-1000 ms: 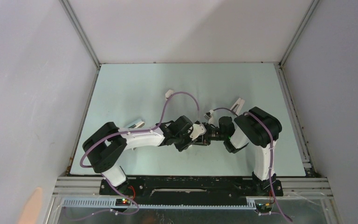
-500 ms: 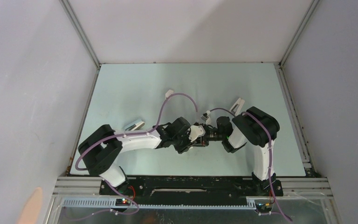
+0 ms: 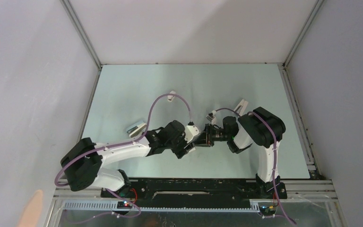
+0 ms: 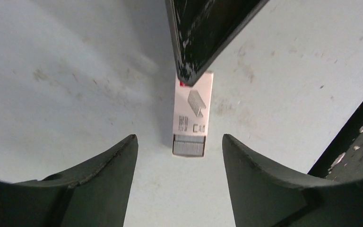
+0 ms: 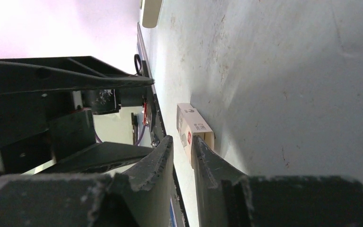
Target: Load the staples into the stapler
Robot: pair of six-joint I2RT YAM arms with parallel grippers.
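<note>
The top view shows the two arms meeting at the middle of the pale green table (image 3: pixel 137 85), the left gripper (image 3: pixel 191 142) facing the right gripper (image 3: pixel 207 136). What lies between them is hidden there by the arms.

The left wrist view shows it: a small white cardboard box (image 4: pixel 194 109) lying flat on the table. The staples (image 4: pixel 188 145), a flat grey metal block, show at its open end. The long axis of the box runs away from this camera, a little tilted. The open end points toward the left gripper (image 4: pixel 178 139). The far end, with a red mark, goes under a black finger (image 4: pixel 194 42) of the right gripper. The left fingers stand wide apart and hold nothing, and the box lies just beyond their tips.

In the right wrist view the box (image 5: pixel 194 127) is seen from its side, at the tips of the right gripper (image 5: pixel 182 139). These fingers are close, with a narrow slit between. Whether they pinch the box I cannot tell.

Two silver-and-white bars (image 3: pixel 241 105) (image 3: pixel 136 126) lie well apart from the box.
</note>
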